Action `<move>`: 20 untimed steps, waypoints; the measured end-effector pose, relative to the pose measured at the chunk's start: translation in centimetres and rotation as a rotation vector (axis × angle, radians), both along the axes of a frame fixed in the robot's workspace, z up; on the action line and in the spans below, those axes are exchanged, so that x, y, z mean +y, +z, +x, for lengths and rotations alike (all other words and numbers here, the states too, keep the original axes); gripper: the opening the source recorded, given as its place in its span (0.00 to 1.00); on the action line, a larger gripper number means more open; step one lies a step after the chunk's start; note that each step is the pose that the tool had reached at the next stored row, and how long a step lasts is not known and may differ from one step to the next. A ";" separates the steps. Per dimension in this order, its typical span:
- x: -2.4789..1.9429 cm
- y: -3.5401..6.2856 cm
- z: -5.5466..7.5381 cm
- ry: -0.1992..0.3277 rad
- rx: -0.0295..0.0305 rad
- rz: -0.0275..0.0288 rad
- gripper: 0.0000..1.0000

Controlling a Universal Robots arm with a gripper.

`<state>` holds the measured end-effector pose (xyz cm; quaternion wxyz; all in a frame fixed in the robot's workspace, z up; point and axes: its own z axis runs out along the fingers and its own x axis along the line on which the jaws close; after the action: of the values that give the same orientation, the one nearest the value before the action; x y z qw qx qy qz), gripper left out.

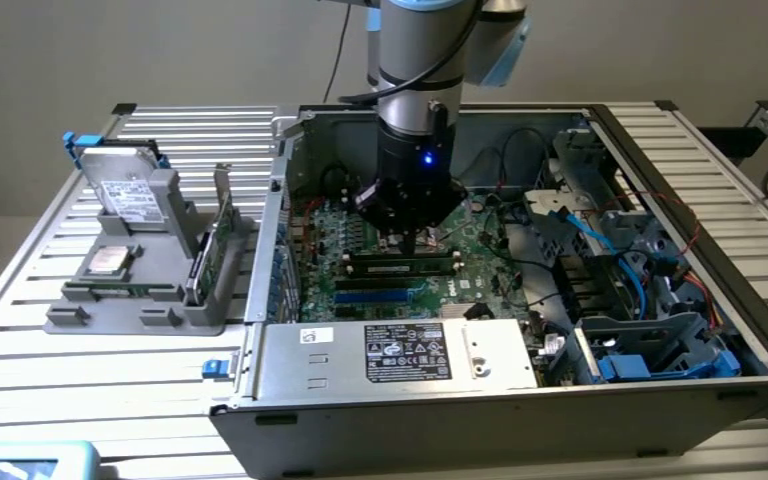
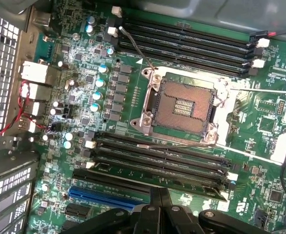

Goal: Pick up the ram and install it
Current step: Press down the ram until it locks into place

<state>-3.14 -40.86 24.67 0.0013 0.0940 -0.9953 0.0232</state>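
Black tool (image 1: 411, 238) pressed together over seated ram (image 1: 403, 268), case walls (image 1: 281, 200) close, motherboard (image 2: 259, 122) beneath.

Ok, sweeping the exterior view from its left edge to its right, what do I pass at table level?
Grey holder with the silver hard drive → green expansion card → open computer case, left wall → gripper over the ram on the motherboard → blue cables → blue drive cage.
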 end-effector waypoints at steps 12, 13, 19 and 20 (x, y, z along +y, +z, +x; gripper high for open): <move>0.00 0.16 0.0 -0.108 -0.0033 -0.0089 0.11; 0.00 0.18 0.0 -0.116 -0.0035 -0.0105 0.11; 0.00 0.20 0.0 -0.134 -0.0050 -0.0160 0.11; 0.00 0.20 0.0 -0.134 -0.0050 -0.0159 0.11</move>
<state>-3.14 -40.85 24.87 0.0012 0.0271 -0.9991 0.0312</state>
